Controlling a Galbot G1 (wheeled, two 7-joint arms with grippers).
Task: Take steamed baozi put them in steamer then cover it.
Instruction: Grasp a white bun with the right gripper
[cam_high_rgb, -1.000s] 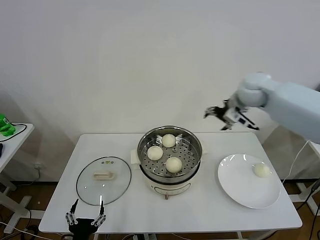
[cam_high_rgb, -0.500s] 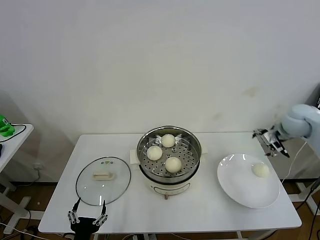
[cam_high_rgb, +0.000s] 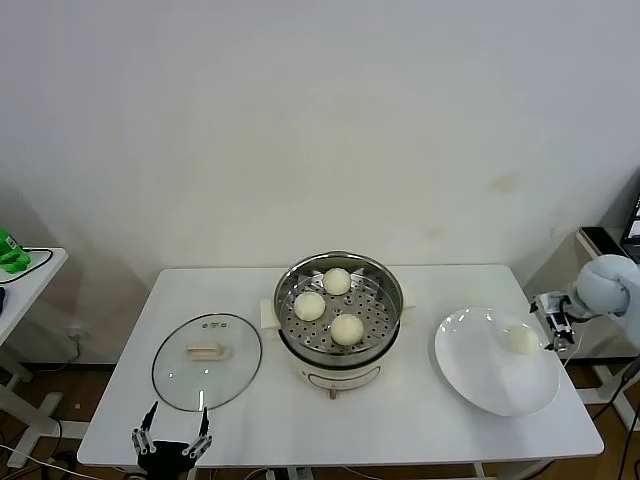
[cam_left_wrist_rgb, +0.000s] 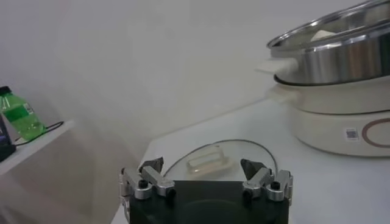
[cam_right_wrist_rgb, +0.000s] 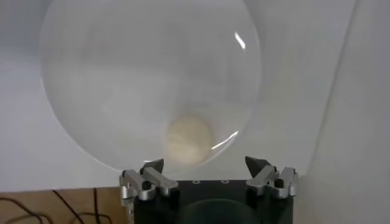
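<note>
Cover (cam_high_rgb: 207, 347) handle bar lying left-right

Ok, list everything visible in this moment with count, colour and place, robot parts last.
baozi in the steamer: three, cream-white, on the perforated tray.
baozi on the plate: one, cream-white.
steamer: one, steel on white base, table centre.
glass lid: one, clear, flat on table, left of steamer.
plate: one, white, right of steamer.
table: one, white.
green bottle: one, side table.
left gripper: open, at the table's near edge by lid.
right gripper: open, beside plate's right rim.
</note>
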